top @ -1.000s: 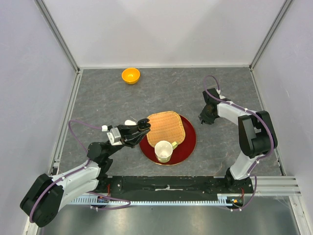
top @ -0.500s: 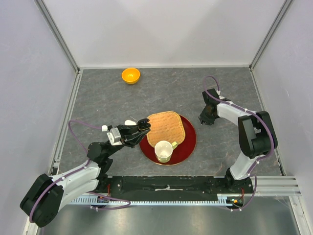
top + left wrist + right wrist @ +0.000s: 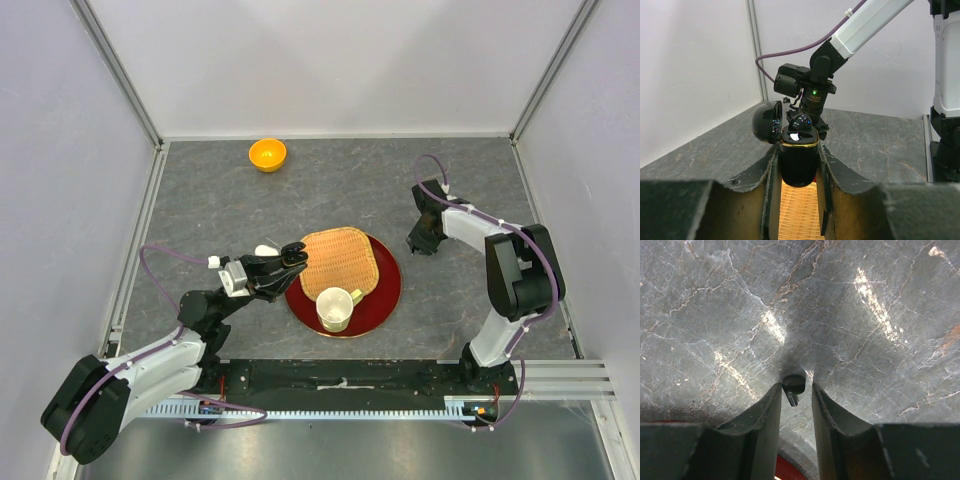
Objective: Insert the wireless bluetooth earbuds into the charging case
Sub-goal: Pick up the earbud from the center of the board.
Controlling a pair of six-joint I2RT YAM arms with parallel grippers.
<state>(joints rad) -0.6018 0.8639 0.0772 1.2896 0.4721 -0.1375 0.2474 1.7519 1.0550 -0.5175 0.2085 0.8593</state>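
My left gripper [image 3: 296,252] is shut on a glossy black charging case [image 3: 798,161] with a gold rim. It holds the case upright above the woven mat, with the lid [image 3: 767,122] flipped open to the left. A glossy black rounded bud [image 3: 801,121] sits in the case's top. My right gripper [image 3: 419,244] points down at the table right of the tray. Its jaws stand narrowly open around a black earbud [image 3: 793,384] lying on the table. The earbud touches the left finger [image 3: 771,405], with a gap to the right one. No white earbuds show.
A red round tray [image 3: 386,292] holds a woven straw mat [image 3: 341,260] and a cream cup [image 3: 334,309]. An orange bowl [image 3: 267,154] stands at the far left of the table. White walls with metal rails enclose the table.
The right arm has shifted very slightly at the earbud. The left arm and the case have not moved.
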